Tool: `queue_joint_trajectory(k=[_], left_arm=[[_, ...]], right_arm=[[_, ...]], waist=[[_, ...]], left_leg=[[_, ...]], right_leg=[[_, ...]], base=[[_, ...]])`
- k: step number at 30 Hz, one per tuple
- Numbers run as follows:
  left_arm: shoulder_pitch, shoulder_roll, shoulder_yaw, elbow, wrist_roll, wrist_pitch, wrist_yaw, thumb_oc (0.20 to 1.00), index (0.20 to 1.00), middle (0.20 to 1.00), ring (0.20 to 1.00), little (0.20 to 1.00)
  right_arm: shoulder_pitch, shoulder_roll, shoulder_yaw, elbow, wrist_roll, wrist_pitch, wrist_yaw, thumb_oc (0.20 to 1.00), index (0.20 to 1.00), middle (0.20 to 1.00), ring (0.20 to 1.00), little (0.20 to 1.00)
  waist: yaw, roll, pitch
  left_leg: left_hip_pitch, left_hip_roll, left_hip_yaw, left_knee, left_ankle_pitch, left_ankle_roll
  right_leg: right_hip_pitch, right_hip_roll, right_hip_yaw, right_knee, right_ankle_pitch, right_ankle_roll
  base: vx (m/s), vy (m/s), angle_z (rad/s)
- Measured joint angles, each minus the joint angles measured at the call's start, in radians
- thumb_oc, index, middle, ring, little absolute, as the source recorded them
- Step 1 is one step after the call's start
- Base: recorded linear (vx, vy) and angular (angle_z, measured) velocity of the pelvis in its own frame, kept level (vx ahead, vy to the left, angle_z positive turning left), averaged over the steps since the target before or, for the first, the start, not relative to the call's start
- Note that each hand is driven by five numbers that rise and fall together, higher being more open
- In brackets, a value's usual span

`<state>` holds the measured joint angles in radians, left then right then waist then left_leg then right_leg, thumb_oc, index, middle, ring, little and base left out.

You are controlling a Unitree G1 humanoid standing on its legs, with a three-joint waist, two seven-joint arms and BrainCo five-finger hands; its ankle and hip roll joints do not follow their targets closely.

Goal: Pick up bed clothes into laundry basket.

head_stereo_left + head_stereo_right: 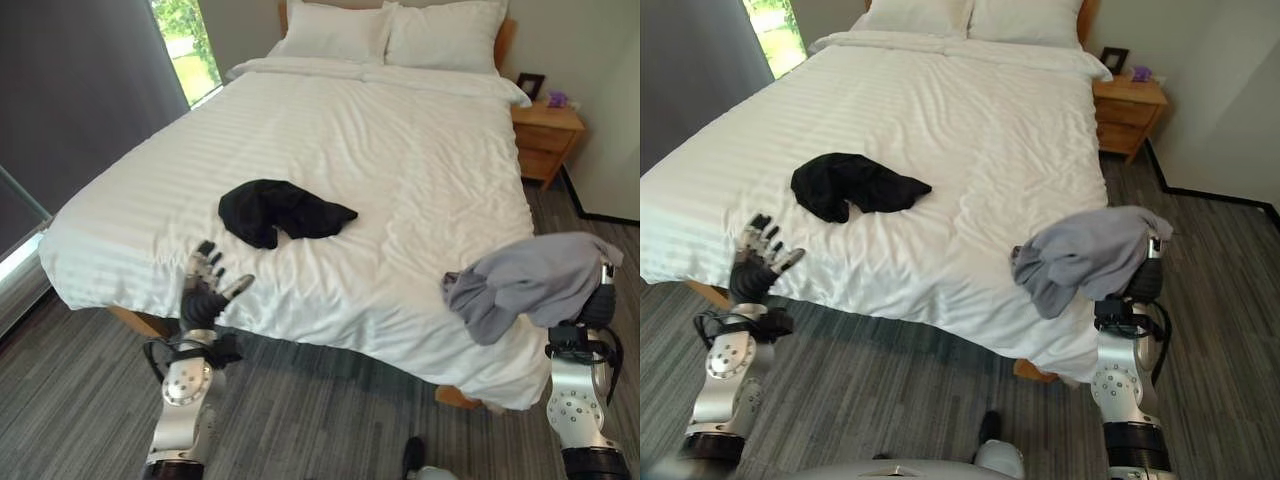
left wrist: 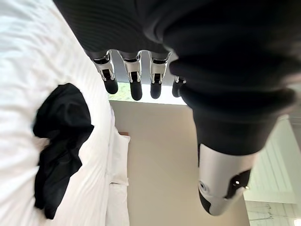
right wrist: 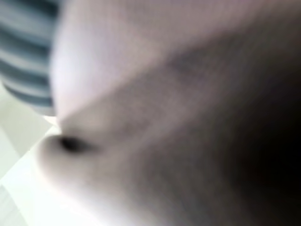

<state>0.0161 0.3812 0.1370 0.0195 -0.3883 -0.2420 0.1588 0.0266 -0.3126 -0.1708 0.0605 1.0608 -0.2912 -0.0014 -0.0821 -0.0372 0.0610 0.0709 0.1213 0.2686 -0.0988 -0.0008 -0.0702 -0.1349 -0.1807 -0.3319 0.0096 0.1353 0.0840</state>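
1. the grey garment [image 1: 535, 282] hangs draped over the right hand [image 1: 1145, 282] at the bed's near right corner, covering the fingers, so i cannot tell their state.
2. the black garment [image 1: 280, 211] lies crumpled mid-bed [image 1: 400, 150], just beyond the left hand [image 1: 205, 285], not touching.
3. the left hand's fingers [image 2: 135, 82] are straight, apart, holding nothing.
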Motion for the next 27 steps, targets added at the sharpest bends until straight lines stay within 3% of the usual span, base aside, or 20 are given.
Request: queue_joint_trajectory(k=[2, 3, 5, 6, 8, 9, 10, 12, 13, 14, 18, 21, 22, 23, 24, 27], left_arm=[[-0.064, 0.032, -0.002, 0.017, 0.0, -0.007, 0.005, 1.0, 1.0, 1.0, 1.0, 1.0], [-0.146, 0.096, -0.005, 0.087, 0.0, -0.014, 0.014, 1.0, 1.0, 1.0, 1.0, 1.0], [-0.258, 0.22, -0.027, 0.219, 0.001, -0.023, 0.036, 1.0, 1.0, 1.0, 1.0, 1.0], [-0.395, 0.354, -0.097, 0.381, 0.003, -0.022, 0.032, 1.0, 1.0, 1.0, 1.0, 1.0], [-0.526, 0.504, -0.126, 0.595, 0.011, -0.021, 0.037, 1.0, 1.0, 1.0, 1.0, 1.0], [-0.614, 0.614, -0.228, 0.752, 0.019, -0.011, 0.033, 1.0, 1.0, 1.0, 1.0, 1.0], [-0.682, 0.644, -0.25, 0.87, 0.018, 0.007, 0.039, 1.0, 1.0, 1.0, 1.0, 1.0], [-0.726, 0.667, -0.238, 0.984, 0.019, 0.022, 0.042, 1.0, 1.0, 1.0, 1.0, 1.0], [-0.815, 0.684, -0.245, 1.161, 0.018, 0.055, 0.037, 1.0, 1.0, 1.0, 1.0, 1.0], [-0.817, 0.687, -0.229, 1.158, 0.02, 0.079, 0.041, 1.0, 1.0, 1.0, 1.0, 1.0], [-0.881, 0.724, -0.297, 1.228, 0.074, 0.117, 0.03, 1.0, 1.0, 1.0, 1.0, 1.0], [-0.971, 0.779, -0.378, 1.261, 0.137, 0.137, 0.016, 1.0, 1.0, 1.0, 1.0, 1.0], [-0.984, 0.781, -0.395, 1.244, 0.159, 0.136, 0.001, 1.0, 1.0, 1.0, 1.0, 1.0], [-1.013, 0.788, -0.428, 1.254, 0.174, 0.139, -0.007, 1.0, 1.0, 1.0, 1.0, 1.0], [-1.027, 0.787, -0.449, 1.251, 0.176, 0.139, -0.01, 1.0, 1.0, 1.0, 1.0, 1.0], [-1.118, 0.778, -0.527, 1.245, 0.185, 0.139, -0.012, 1.0, 1.0, 1.0, 1.0, 1.0]], right_arm=[[0.011, -0.007, 0.009, 0.001, -0.001, 0.004, 0.008, 0.2, 0.2, 0.2, 0.2, 0.2], [0.005, -0.018, 0.048, 0.006, -0.002, 0.012, 0.018, 0.2, 0.2, 0.2, 0.2, 0.2], [-0.005, -0.03, 0.1, 0.016, -0.004, 0.032, 0.056, 0.2, 0.2, 0.2, 0.2, 0.2], [0.009, -0.057, 0.1, 0.029, -0.003, 0.047, 0.066, 0.2, 0.2, 0.2, 0.2, 0.2], [0.031, -0.072, 0.115, 0.049, -0.001, 0.062, 0.078, 0.2, 0.2, 0.2, 0.2, 0.2], [0.037, -0.101, 0.142, 0.07, -0.001, 0.064, 0.084, 0.2, 0.2, 0.2, 0.2, 0.2], [0.047, -0.127, 0.144, 0.082, -0.001, 0.091, 0.086, 0.2, 0.2, 0.2, 0.2, 0.2], [0.066, -0.119, 0.145, 0.076, 0.0, 0.096, 0.086, 0.2, 0.2, 0.2, 0.2, 0.2], [0.08, -0.119, 0.163, 0.058, 0.0, 0.106, 0.085, 0.2, 0.2, 0.2, 0.2, 0.2], [0.106, -0.122, 0.166, 0.036, -0.001, 0.116, 0.088, 0.2, 0.2, 0.2, 0.2, 0.2], [0.159, -0.059, 0.182, 0.004, -0.003, 0.134, 0.094, 0.2, 0.2, 0.2, 0.2, 0.2], [0.155, -0.06, 0.194, -0.015, -0.003, 0.14, 0.095, 0.2, 0.2, 0.2, 0.2, 0.2], [0.159, -0.056, 0.208, -0.015, -0.003, 0.149, 0.095, 0.2, 0.2, 0.2, 0.2, 0.2], [0.167, -0.047, 0.221, -0.019, -0.003, 0.15, 0.102, 0.2, 0.2, 0.2, 0.2, 0.2], [0.173, -0.038, 0.224, -0.02, -0.003, 0.153, 0.112, 0.2, 0.2, 0.2, 0.2, 0.2], [0.159, -0.041, 0.23, -0.038, -0.002, 0.153, 0.12, 0.2, 0.2, 0.2, 0.2, 0.2]], waist=[[-0.002, 0.004, -0.002], [0.003, -0.004, -0.002], [0.004, -0.029, 0.004], [-0.024, -0.044, 0.016], [-0.071, -0.029, 0.026], [-0.084, -0.02, 0.027], [-0.069, -0.007, 0.036], [-0.065, 0.025, 0.045], [-0.067, 0.057, 0.057], [-0.055, 0.076, 0.064], [-0.053, 0.004, 0.068], [-0.056, -0.035, 0.082], [-0.065, -0.043, 0.085], [-0.064, -0.06, 0.086], [-0.064, -0.058, 0.091], [-0.056, -0.048, 0.143]], left_leg=[[0.004, 0.021, 0.01, 0.014, 0.001, -0.006], [-0.022, 0.058, 0.024, 0.125, -0.035, -0.048], [-0.128, 0.087, -0.016, 0.377, -0.049, -0.06], [-0.207, 0.112, -0.049, 0.348, -0.043, -0.077], [-0.213, 0.195, 0.027, 0.178, -0.001, -0.099], [-0.219, 0.217, 0.022, 0.157, 0.007, -0.116], [-0.192, 0.223, 0.019, 0.106, 0.007, -0.115], [-0.148, 0.197, 0.018, 0.071, 0.008, -0.114], [-0.107, 0.173, 0.031, 0.073, -0.001, -0.115], [-0.104, 0.173, 0.033, 0.062, 0.047, -0.108], [-0.085, 0.074, 0.123, 0.046, 0.059, -0.076], [-0.122, 0.008, 0.162, 0.007, 0.08, -0.024], [-0.132, -0.004, 0.167, 0.007, 0.073, -0.02], [-0.133, -0.015, 0.158, 0.007, 0.074, -0.028], [-0.14, -0.012, 0.159, 0.008, 0.074, -0.028], [-0.186, 0.003, 0.138, 0.008, 0.079, -0.035]], right_leg=[[-0.001, 0.022, -0.009, 0.019, -0.025, -0.018], [-0.017, 0.036, -0.013, 0.064, -0.066, -0.034], [0.001, 0.042, 0.014, 0.028, -0.071, -0.059], [0.02, 0.028, -0.007, -0.027, -0.046, -0.075], [0.019, 0.033, 0.001, -0.029, -0.041, -0.062], [0.015, 0.046, 0.009, -0.036, -0.048, -0.056], [0.021, 0.042, 0.028, -0.048, -0.049, -0.056], [0.029, 0.04, 0.065, -0.068, -0.038, -0.035], [0.031, 0.042, 0.078, -0.067, -0.033, -0.029], [0.036, 0.035, 0.069, -0.078, -0.024, -0.008], [-0.012, -0.071, 0.082, -0.061, -0.035, 0.022], [-0.08, -0.129, 0.109, -0.066, -0.031, 0.033], [-0.085, -0.128, 0.114, -0.057, 0.005, 0.033], [-0.073, -0.134, 0.117, -0.053, 0.053, 0.055], [-0.073, -0.131, 0.12, -0.065, 0.074, 0.084], [-0.104, -0.115, 0.106, -0.066, 0.079, 0.082]], base=[[0.01, -0.137, -0.11], [-0.01, -0.025, -0.43], [0.06, 0.074, -0.45], [0.22, 0.271, -0.01], [0.18, 0.25, 0.05], [0.17, 0.217, -0.47], [0.24, 0.304, -0.7], [0.21, 0.289, -0.84], [0.2, 0.377, -0.9], [0.15, 0.298, -0.85], [0.02, 0.237, -0.36], [0.03, 0.157, -0.18], [0.07, 0.161, 0.18], [0.03, 0.093, 0.16], [-0.05, 0.05, 0.1], [-0.02, 0.039, 0.12]])
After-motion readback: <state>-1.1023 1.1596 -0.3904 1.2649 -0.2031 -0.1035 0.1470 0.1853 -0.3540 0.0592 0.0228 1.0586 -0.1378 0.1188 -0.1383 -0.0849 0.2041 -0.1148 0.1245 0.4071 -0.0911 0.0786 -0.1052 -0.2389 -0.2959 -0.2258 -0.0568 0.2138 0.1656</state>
